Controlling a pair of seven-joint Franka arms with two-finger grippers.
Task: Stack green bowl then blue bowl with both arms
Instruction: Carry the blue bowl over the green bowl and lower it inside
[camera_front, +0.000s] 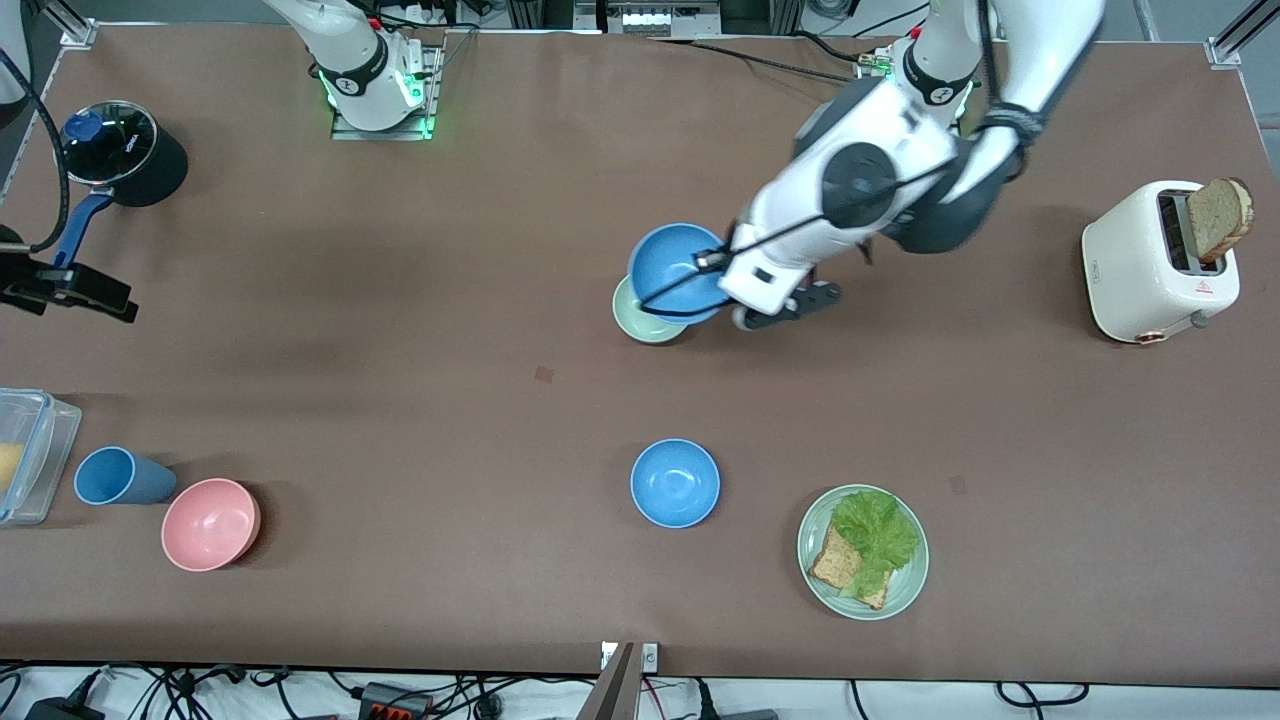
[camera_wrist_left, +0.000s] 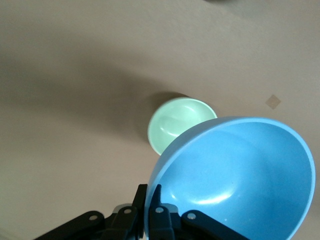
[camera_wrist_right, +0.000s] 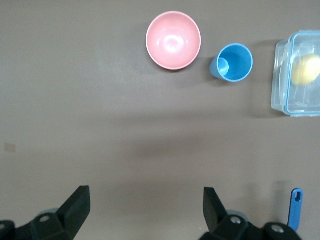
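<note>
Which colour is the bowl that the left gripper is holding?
Sky blue; the left wrist view shows it best.

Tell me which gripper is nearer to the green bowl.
Left. The left gripper holds a blue bowl high up, partly over the green bowl; the right gripper waits open near the table's right-arm end.

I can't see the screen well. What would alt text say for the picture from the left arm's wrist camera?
The left gripper, shut on the rim of a small round sky-blue bowl, holds it in the air partly over a small round pale sage-green bowl that sits on the brown table.
</note>
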